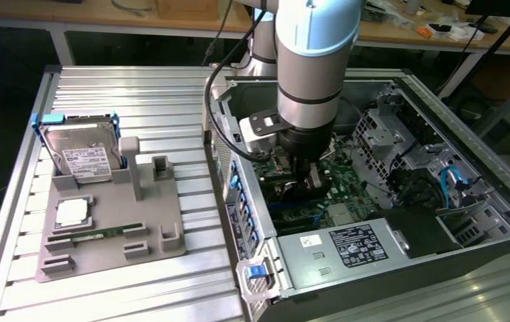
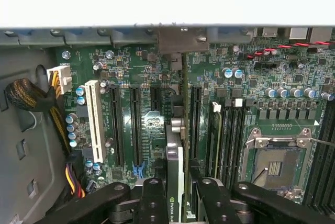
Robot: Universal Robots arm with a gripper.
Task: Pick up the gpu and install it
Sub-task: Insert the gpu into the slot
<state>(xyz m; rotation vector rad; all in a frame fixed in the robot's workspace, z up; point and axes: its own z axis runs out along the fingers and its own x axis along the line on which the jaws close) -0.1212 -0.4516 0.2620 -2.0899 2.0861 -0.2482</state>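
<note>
Holding the gpu edge-on between my jaws, which are partly closed and clamped on its two faces, inside the open computer case; card stands upright over the motherboard among the black expansion slots, can't tell if seated

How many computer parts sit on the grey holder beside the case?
3 on the grey holder: the hard drive upright at its far end, a square chip flat mid-holder, a memory stick on its long edge near the front. Nothing seems hidden.
</note>
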